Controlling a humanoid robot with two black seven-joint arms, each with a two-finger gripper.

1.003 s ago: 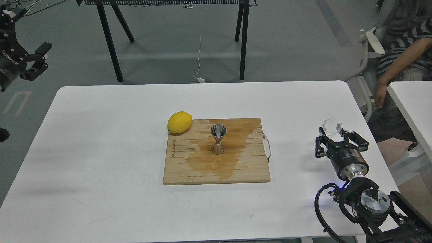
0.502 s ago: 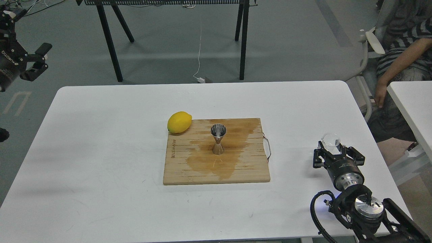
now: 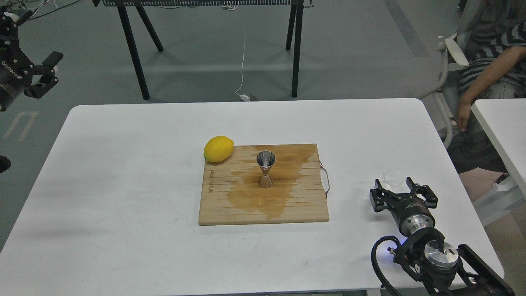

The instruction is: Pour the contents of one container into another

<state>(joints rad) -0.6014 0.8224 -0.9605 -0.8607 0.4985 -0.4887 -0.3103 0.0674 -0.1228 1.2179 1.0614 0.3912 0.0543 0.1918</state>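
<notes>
The steel jigger stands upright in the middle of the wooden cutting board, on a dark wet stain. The clear glass cup is upright, low at the white table near its right edge, well right of the board. My right gripper reaches it from the near side, its fingers on either side of the cup and spread open. My left gripper hangs open and empty off the table's far left, high above the floor.
A yellow lemon lies at the board's far left corner. A metal handle sticks out from the board's right side. A seated person and a second white table are at the right.
My right gripper has come down and towards me with the glass cup, shifting slightly left, from raised above the table to table level. The left arm stayed still.
</notes>
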